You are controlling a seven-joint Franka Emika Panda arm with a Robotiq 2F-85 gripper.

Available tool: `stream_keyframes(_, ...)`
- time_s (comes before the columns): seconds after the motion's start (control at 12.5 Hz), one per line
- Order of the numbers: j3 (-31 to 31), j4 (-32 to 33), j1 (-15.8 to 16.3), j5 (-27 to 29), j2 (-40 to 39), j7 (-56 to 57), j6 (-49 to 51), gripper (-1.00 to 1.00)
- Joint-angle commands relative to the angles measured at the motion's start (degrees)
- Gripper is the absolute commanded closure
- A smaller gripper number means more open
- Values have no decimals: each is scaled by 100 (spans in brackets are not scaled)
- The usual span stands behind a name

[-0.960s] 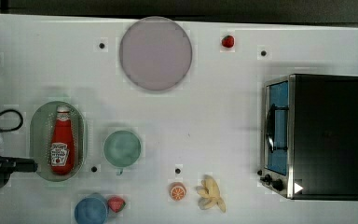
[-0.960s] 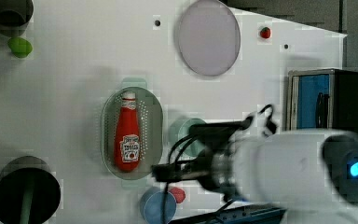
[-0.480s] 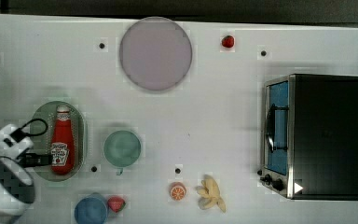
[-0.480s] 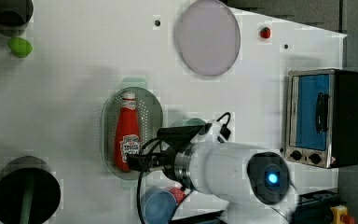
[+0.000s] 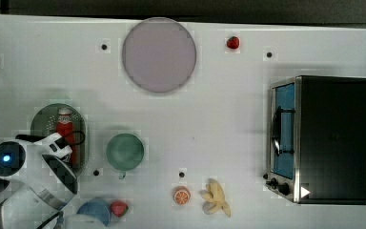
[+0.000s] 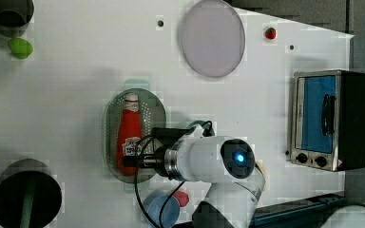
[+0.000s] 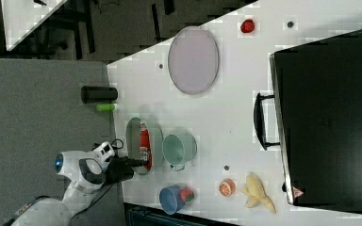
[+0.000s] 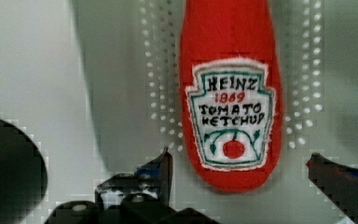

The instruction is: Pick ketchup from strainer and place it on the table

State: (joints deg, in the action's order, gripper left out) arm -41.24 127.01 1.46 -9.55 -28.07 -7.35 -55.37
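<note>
Spread wide, gripper [image 8: 240,170] straddles the ketchup [image 8: 231,93] base inside the strainer [image 6: 156,111]; approach step, next descend slightly and close.

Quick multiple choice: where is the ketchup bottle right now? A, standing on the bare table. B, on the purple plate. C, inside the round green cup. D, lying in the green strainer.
D: the ketchup lies flat on the perforated bottom of the strainer, with the open gripper straddling its base and not yet closed on it.
</note>
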Motion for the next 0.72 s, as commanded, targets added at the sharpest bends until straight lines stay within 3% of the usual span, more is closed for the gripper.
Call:
stream_keyframes(0.08,31,-132,41,-261,-137,-464,-182,-100)
stream_keyframes(0.56,424,-154,315,-416,-623,-468,-747,-100)
stream_keyframes(0.64,447,-147,353,-416,-624,-470,-749,-92)
stream_keyframes(0.72,426,-159,378,-416,-619,-471,-815,-69)
